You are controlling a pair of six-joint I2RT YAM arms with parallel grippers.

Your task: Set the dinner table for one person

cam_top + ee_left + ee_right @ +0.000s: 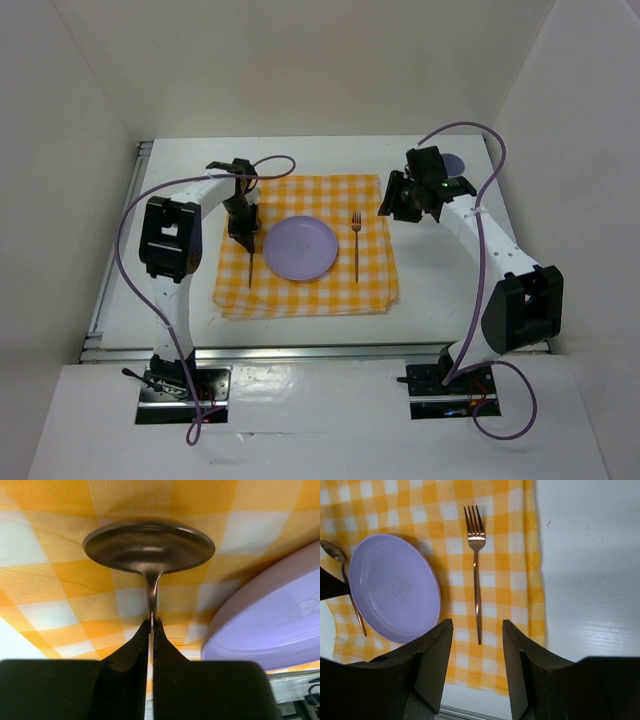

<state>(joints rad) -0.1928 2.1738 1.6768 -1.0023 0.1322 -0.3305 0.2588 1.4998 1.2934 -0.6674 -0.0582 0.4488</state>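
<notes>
The large flat white rectangular desk [440, 290], with metal rails along its edges and white walls around it, lies beneath both pincers. The left pincer [151, 625] pinches the handle of a dark metal spoon [148, 545] over the yellow-and-white checked cloth [310, 295] at the desk's middle, just left of the round lilac plate [299, 248]. The right pincer [476, 627] hangs spread above the cloth's right edge, near the slim copper-coloured fork [476, 580]. One cloth, one plate, one spoon, one fork, two pincers.
</notes>
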